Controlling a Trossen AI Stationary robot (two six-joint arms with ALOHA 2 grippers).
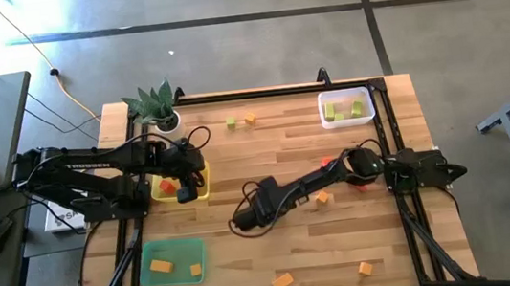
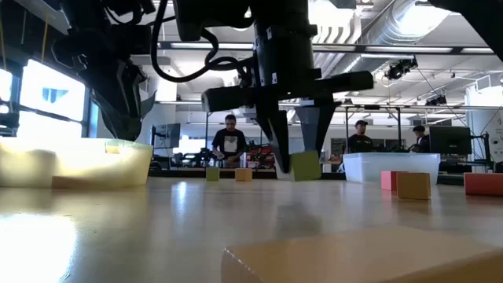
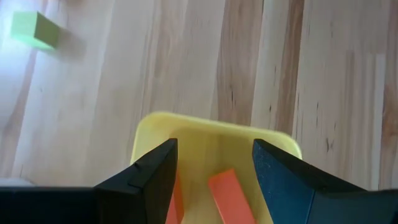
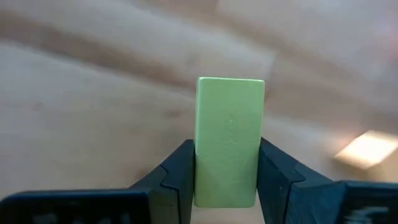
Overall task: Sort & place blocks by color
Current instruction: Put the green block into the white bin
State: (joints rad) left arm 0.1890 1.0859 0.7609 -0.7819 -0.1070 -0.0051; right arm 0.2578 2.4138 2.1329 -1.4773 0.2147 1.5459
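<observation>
Risk: we see the right gripper (image 4: 225, 180) pinching a light green brick (image 4: 229, 140) low on its length — it may tilt. Left gripper (image 3: 214, 168) jaws spread above yellow tray (image 3: 214, 134).

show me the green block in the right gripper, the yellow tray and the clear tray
Green block (image 4: 228, 140), right wrist view, middle of its face.
Yellow tray (image 3: 214, 127), left wrist view, far rim.
Clear tray (image 1: 322, 112), high view, left rim.

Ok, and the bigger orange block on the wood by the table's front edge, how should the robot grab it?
From straight above, pinching two opposite flat sides. The orange block lies flat, turned slantwise on the table, with bare wood all round, so turn the fingers to match.
</observation>
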